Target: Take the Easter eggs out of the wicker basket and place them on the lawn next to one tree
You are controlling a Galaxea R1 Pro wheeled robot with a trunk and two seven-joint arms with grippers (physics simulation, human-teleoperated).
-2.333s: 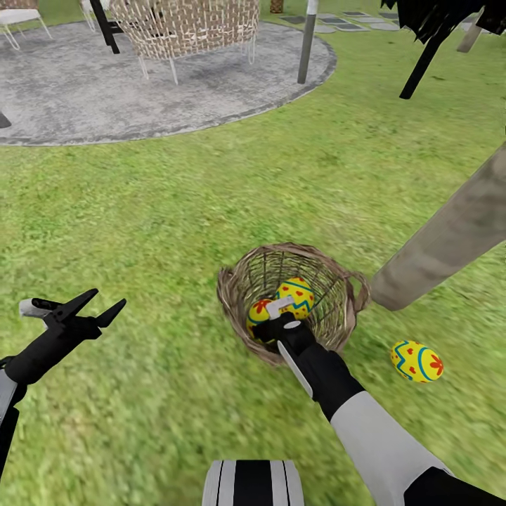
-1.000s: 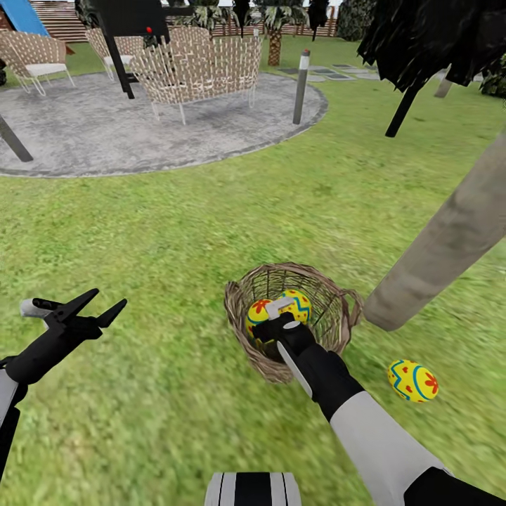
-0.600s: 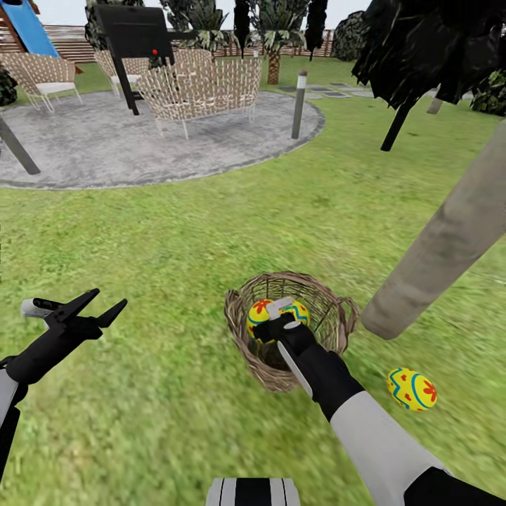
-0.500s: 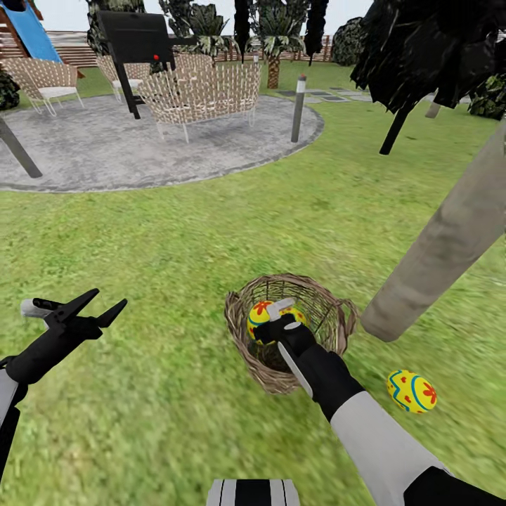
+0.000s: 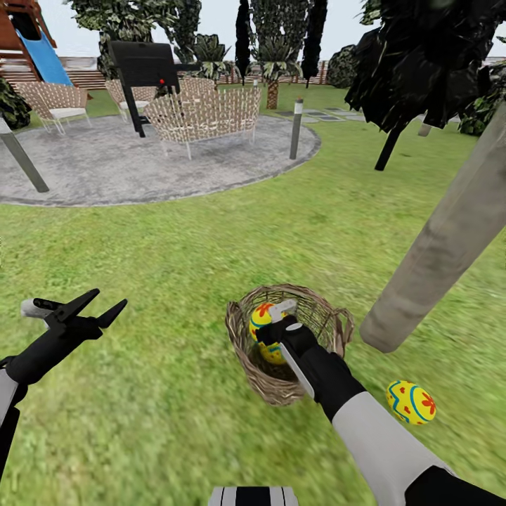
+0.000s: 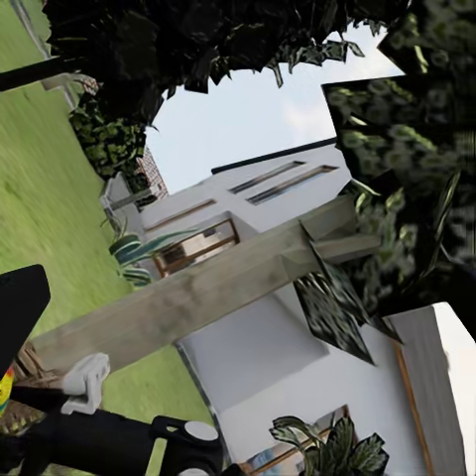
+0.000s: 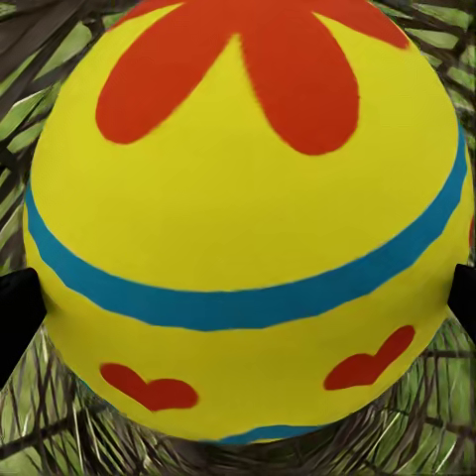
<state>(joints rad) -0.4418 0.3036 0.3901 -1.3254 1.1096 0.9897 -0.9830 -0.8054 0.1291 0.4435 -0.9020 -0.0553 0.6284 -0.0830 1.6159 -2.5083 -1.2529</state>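
Right pincer (image 5: 275,322) clamped on egg (image 5: 266,330) inside wicker basket (image 5: 309,299), left pincer (image 5: 98,303) spread (empty), arm level.

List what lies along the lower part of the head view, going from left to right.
Black open left gripper → round brown wicker basket with the right gripper reaching into it → pale grey-beige tree trunk → yellow Easter egg with red and blue patterns lying on the green lawn.
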